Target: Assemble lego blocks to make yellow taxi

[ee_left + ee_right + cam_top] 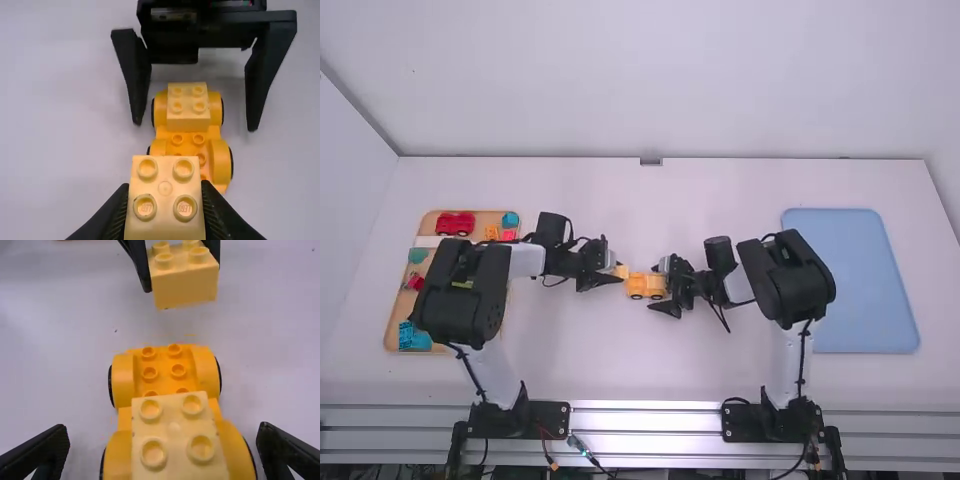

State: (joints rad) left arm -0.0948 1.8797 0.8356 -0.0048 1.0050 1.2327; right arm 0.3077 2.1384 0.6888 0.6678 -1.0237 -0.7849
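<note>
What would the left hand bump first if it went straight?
Probably the orange car base, just ahead of the left hand's yellow block, though height is unclear: it might pass over.

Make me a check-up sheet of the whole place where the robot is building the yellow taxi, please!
Surface: white table
Job's things: orange car on the table, a pale yellow block on one end; loose block, same colour, held near the car's other end
Clutter: tray of toy bits at the left, blue mat at the right
Left claw: shut on the loose block
Right claw: open, one finger on each side of the car
Cables: black ones on both arms
Surroundings: white walls, metal rails at the arms' feet
People: nothing seen
</note>
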